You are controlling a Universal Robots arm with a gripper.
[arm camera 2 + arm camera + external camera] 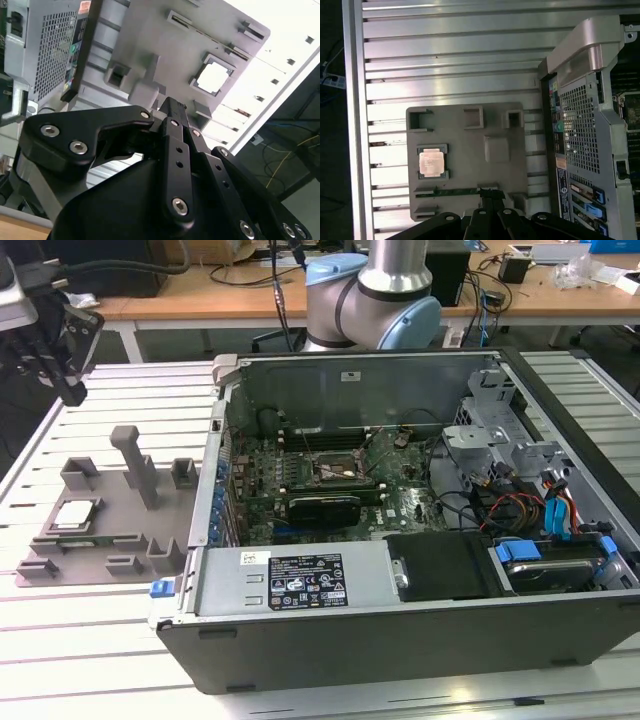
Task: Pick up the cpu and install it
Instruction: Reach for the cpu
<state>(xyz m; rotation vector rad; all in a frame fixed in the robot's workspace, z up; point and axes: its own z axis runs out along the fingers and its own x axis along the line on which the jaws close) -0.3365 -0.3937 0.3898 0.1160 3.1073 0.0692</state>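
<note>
My claw [490,192] is closed on nothing above the fixture [470,150], where the cpu [431,163] lies unpicked; pickup and installation are both left to do.

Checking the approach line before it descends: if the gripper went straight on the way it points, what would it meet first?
The gripper would probably meet the grey fixture plate near its slotted edge, beside the cpu rather than on it; depth is unclear.

I get soft, even room light in the exterior view, though the case [350,390] interior sits shadowed. In the second wrist view the counter [285,25] burns out white and the cpu [213,78] glares. The first wrist view is dimmer, with streaky sheen along the slats.
</note>
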